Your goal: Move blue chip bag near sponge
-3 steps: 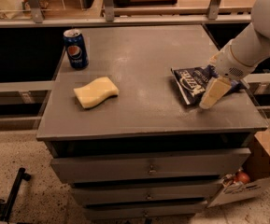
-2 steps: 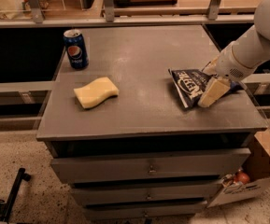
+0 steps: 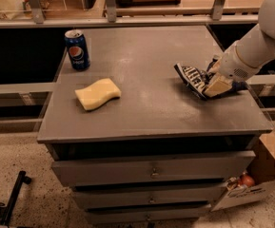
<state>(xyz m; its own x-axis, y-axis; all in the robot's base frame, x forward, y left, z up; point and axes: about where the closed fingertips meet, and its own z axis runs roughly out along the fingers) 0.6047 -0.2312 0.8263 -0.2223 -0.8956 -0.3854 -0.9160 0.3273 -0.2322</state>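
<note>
The blue chip bag is at the right side of the grey cabinet top, with its left end tilted up a little off the surface. My gripper reaches in from the right and is shut on the bag's middle. One tan finger lies over the bag. The pale yellow sponge lies flat on the left half of the top, well apart from the bag and the gripper.
A blue Pepsi can stands upright at the back left, behind the sponge. The cabinet has several drawers below. A cardboard box stands on the floor at the right. A railing runs behind the cabinet.
The gripper has closed in on the bag's middle. The bag has bunched up in the gripper and its left end has come up. The sponge and the can have not moved.
</note>
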